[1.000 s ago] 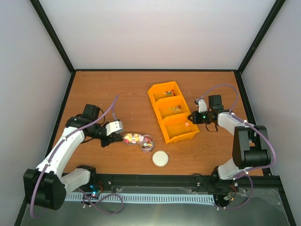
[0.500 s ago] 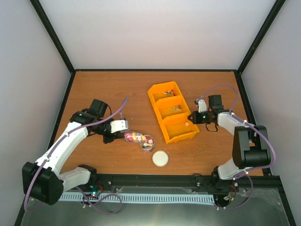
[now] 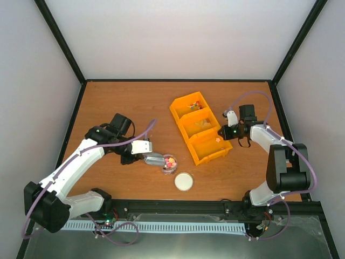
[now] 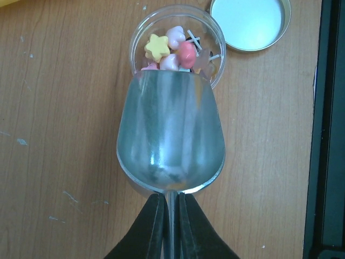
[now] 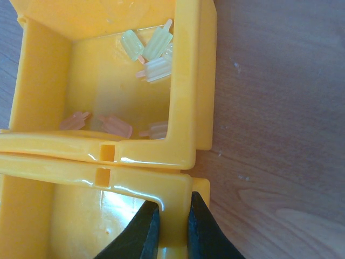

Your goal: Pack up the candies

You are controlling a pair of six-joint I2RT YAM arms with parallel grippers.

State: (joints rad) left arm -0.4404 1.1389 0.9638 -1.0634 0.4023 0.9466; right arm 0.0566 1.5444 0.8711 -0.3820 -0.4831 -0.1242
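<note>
Holding scoop (image 4: 170,135): left tool (image 4: 171,200) was closed on handle; lip lay over candies (image 4: 175,46) in jar (image 4: 215,32).
Holding bin (image 5: 183,81): right tool (image 5: 172,208) was closed on wall.

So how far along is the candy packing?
Done: candies sit in the open jar. In hand: left gripper holds the empty scoop by its handle; right gripper pinches the bin wall. To do: sweets remain in the bin, lid lies beside the jar.

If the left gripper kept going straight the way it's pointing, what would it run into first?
The left gripper is shut on the metal scoop, whose front lip sits over the open clear jar of candies. The scoop would likely push into that jar first; their height gap is unclear.
</note>
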